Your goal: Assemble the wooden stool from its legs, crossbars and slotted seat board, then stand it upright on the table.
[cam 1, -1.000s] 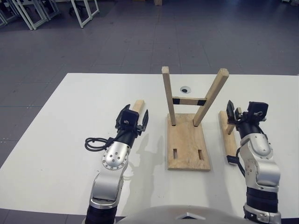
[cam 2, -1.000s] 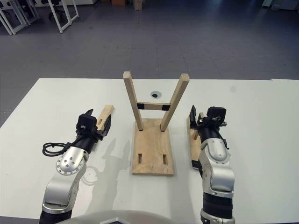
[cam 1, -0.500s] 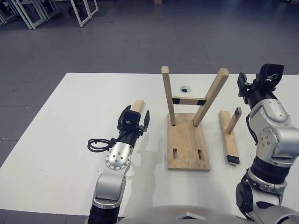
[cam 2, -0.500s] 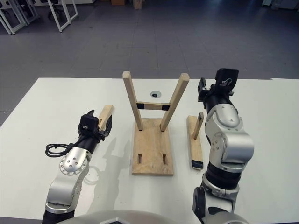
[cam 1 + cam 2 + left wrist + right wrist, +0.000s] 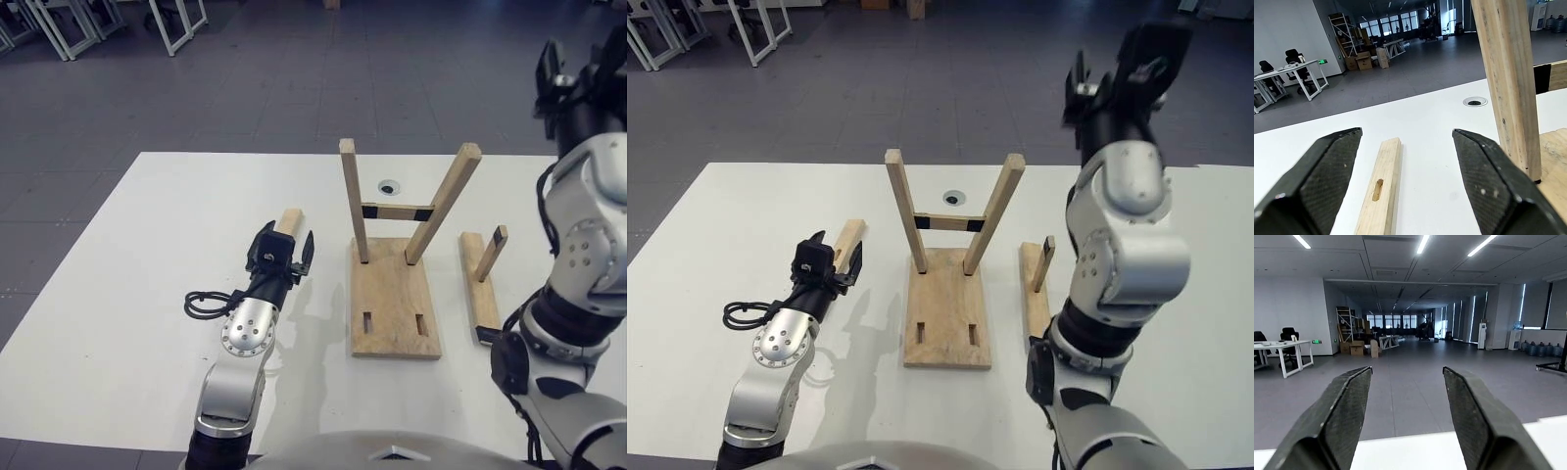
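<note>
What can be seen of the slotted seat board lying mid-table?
The seat board is a flat rectangular slab of pale, unfinished-looking wood lying on the white table. At its far end two legs stand in it, the left leg nearly upright and the right leg leaning outward, joined by a crossbar with dark ends. Near its close end two small rectangular slots are empty. Nothing else touches it.

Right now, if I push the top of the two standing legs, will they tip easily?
Probably yes: the legs stand tall on the flat seat board, one slanting, so leverage is high. Tied by a crossbar, they would likely move together as a stiff frame.
</note>
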`<state>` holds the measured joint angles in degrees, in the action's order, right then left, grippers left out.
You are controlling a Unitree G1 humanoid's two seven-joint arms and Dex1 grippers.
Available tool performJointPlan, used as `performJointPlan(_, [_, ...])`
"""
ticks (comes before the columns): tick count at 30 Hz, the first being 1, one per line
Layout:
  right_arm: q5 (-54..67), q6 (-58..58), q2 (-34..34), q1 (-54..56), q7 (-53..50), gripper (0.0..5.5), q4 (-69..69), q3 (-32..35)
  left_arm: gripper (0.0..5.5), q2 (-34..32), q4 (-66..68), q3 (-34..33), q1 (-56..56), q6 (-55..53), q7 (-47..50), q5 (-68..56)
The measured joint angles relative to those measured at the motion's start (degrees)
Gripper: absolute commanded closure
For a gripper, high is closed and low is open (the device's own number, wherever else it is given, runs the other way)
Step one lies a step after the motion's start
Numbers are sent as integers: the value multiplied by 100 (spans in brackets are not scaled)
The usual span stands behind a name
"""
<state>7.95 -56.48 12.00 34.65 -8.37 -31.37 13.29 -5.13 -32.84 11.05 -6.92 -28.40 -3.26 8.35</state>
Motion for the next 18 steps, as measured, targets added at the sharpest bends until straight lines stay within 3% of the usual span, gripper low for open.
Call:
performJointPlan(4, [-319,877,-285,-2006,6,283,736,-253,208,-49,68,-24,97,0,-34,-11])
performJointPlan(6, [-334,1156,-430,-2232,2,283,707,-267,208,-104,74,-76,154,1,-71,-23])
performJointPlan(16, [-311,1192,-623,-1840,-12,283,462,-59,208,-39,119,57,176,108,-20,-11])
performJointPlan(18, [-308,1132,-591,-1440,-11,250,-32,-96,208,25,126,67,101,204,27,-1])
